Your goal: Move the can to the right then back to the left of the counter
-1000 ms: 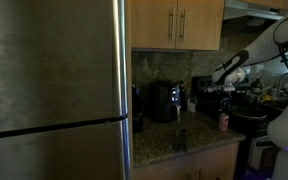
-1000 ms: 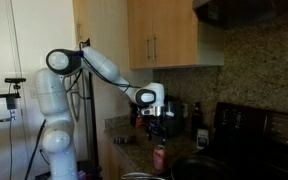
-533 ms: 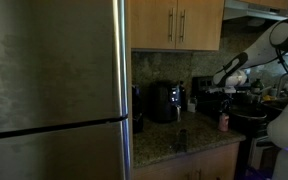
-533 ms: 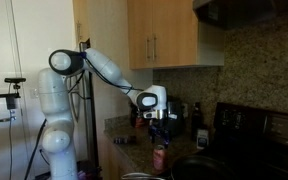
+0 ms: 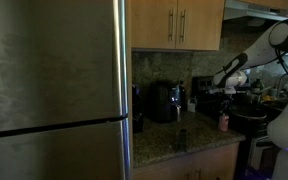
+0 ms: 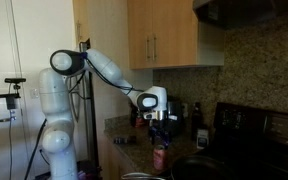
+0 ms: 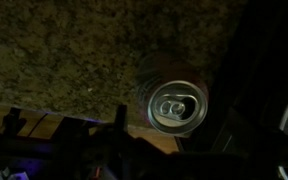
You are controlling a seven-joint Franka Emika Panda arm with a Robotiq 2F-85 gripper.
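So the claw (image 6: 162,129) is hanging straight down over the can (image 6: 160,155), jaws spread apart and nothing in them. There's a clear gap between the fingertips and the top of the can, so no contact. From the wrist view it's pretty dim, but you're looking right down on the can (image 7: 174,103): upright, pale lid, pull tab showing. What looks like one dark finger (image 7: 119,124) pokes in from the bottom edge, off to the side of the can and not touching it.

The can sits on the speckled counter (image 7: 74,50), right by the edge where the stone ends and a dark area begins. In an exterior view the can (image 5: 223,121) is at the end of the counter (image 5: 169,135) next to the black stove (image 5: 249,120), well apart from the black appliance (image 5: 164,100) back against the wall. The arm (image 6: 104,68) reaches over from its white base, wooden cabinets (image 6: 174,40) above it. A big steel fridge (image 5: 54,90) fills the near side of that view.
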